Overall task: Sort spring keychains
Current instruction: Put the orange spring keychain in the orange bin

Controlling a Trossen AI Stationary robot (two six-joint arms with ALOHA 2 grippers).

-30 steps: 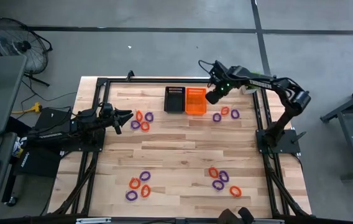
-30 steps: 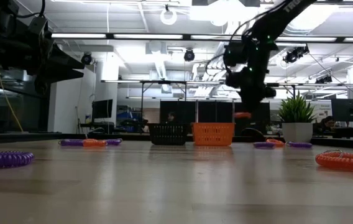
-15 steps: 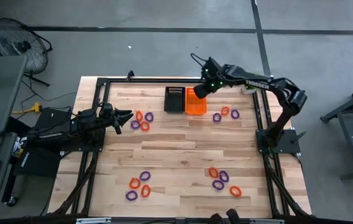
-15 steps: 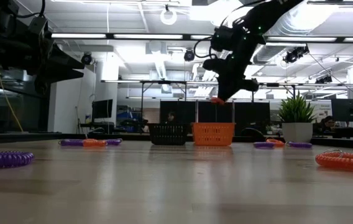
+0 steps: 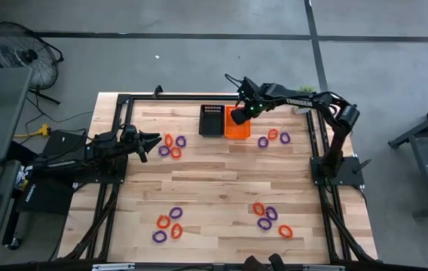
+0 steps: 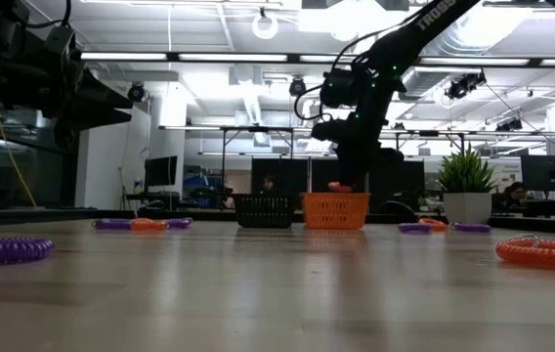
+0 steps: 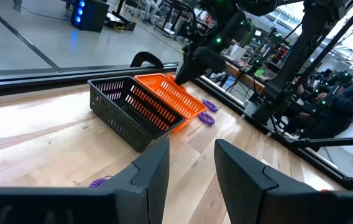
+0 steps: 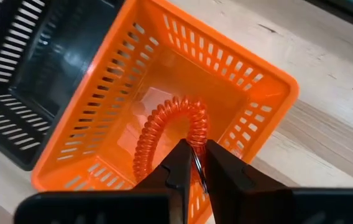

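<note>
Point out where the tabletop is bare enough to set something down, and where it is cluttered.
Bare: the wide middle band of the table, between the far clusters and the near ones, and the near centre between the two near keychain clusters. Crowded: the far edge around the black basket, the orange basket and the right gripper.

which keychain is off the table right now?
The orange spring keychain pinched by its metal ring in the right hand, hanging over the orange basket. All the other keychains lie flat on the table.
</note>
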